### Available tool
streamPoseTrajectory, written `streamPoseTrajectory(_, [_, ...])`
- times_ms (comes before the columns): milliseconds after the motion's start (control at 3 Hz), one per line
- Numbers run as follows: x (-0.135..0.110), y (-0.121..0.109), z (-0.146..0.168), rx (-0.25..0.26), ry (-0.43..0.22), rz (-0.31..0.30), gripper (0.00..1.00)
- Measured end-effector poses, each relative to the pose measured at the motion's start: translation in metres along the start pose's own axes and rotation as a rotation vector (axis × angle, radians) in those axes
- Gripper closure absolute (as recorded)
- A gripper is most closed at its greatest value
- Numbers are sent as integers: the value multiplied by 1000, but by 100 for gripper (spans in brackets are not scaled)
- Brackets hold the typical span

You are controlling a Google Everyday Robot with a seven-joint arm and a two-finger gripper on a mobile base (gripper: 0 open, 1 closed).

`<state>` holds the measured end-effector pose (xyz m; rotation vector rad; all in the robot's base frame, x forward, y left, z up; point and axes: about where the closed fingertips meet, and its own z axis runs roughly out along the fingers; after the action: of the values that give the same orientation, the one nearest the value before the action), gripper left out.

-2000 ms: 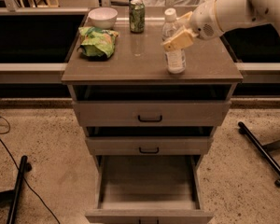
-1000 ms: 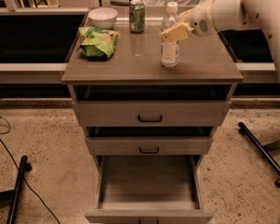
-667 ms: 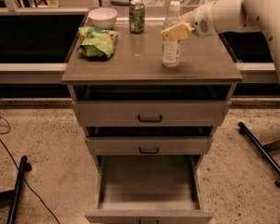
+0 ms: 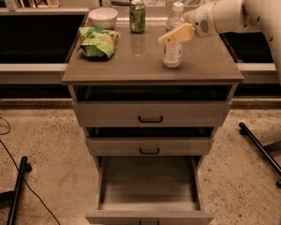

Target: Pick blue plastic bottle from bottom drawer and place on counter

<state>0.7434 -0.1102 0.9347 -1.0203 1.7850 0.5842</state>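
The blue plastic bottle (image 4: 171, 54), clear with a white cap, stands upright on the counter (image 4: 140, 60), right of its middle. My gripper (image 4: 174, 33) reaches in from the right, with its yellow fingers (image 4: 179, 33) open at the bottle's upper body. The bottom drawer (image 4: 149, 215) is pulled open below, and its grey interior is empty.
On the counter stand a green soda can (image 4: 137, 16) at the back, a white bowl (image 4: 103, 17) at the back left and a green crumpled bag (image 4: 98, 41) on the left. The two upper drawers are slightly open. Black stand legs (image 4: 262, 149) lie on the floor at right and another stand (image 4: 16, 191) at left.
My gripper has carried the bottle a little left and back over the counter, and the bottle now stands upright on the top.
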Motion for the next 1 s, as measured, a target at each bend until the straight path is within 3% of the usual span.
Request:
streamPoseTrajectory(333, [0, 0, 0, 0, 0, 0, 0])
streamPoseTrajectory(667, [6, -3, -18, 32, -13, -59, 0])
streamPoseTrajectory(1000, [9, -7, -55, 95, -52, -163, 0])
